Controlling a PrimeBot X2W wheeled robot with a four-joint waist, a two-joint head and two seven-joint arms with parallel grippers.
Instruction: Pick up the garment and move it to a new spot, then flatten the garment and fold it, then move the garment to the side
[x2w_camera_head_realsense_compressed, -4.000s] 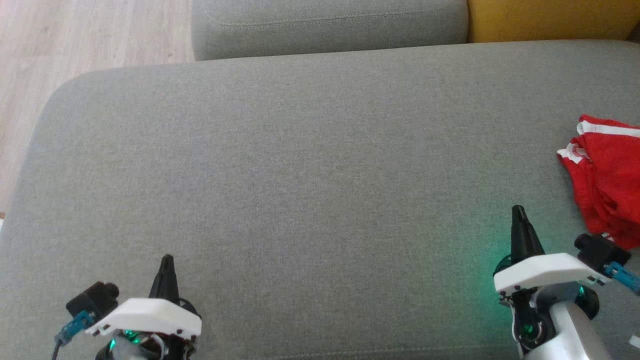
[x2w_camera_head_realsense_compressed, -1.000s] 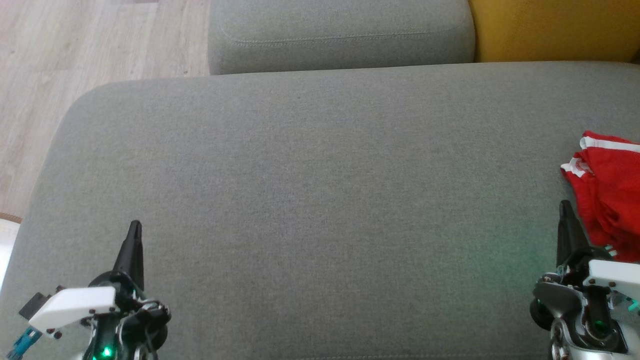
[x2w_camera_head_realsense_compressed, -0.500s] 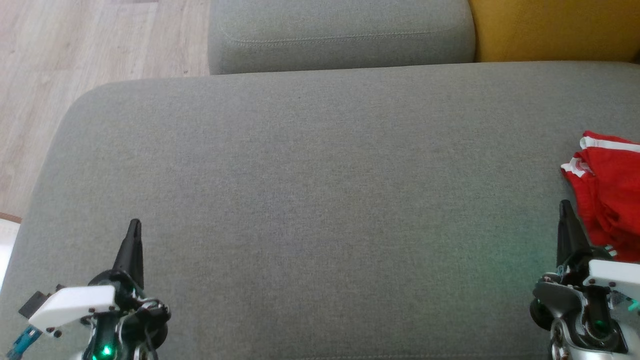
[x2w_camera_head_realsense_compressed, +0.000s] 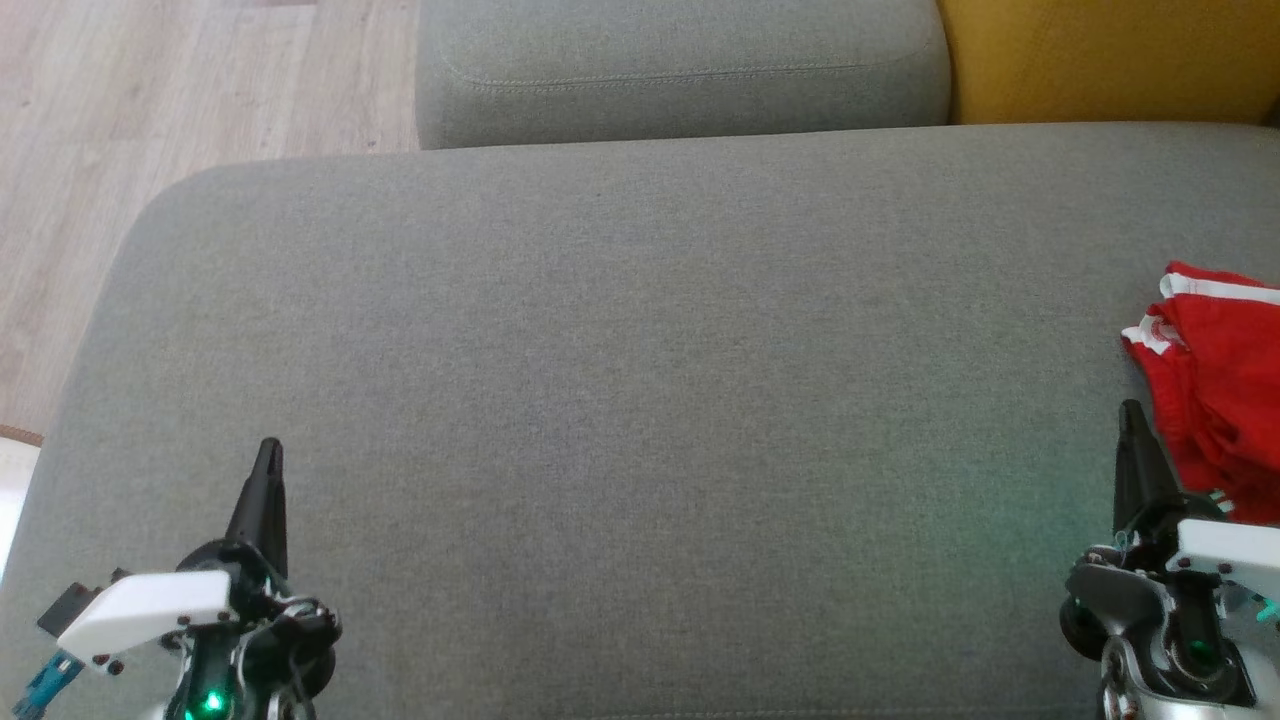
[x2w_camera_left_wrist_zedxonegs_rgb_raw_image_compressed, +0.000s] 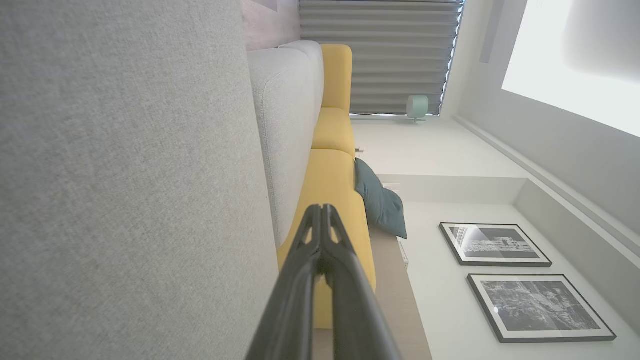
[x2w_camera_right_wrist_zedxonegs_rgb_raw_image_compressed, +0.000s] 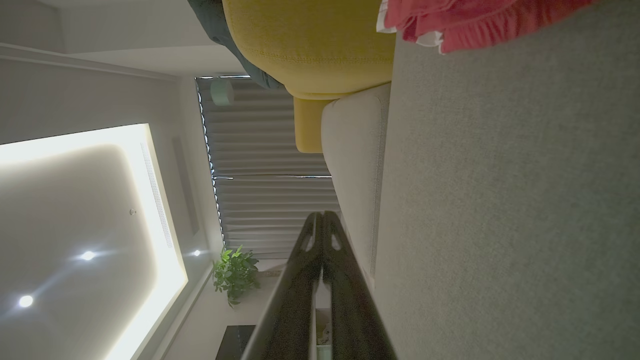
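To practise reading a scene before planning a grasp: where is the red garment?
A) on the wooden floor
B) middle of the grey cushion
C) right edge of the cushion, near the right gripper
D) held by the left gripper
C: the red garment lies crumpled at the grey cushion's right edge, close beside the shut right gripper.

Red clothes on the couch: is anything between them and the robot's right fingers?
No, nothing visible is in the way. The right gripper, its fingers pressed shut, sits just to the left of the red clothes, with bare grey cushion between them. The middle of the cushion has nothing lying on it either.
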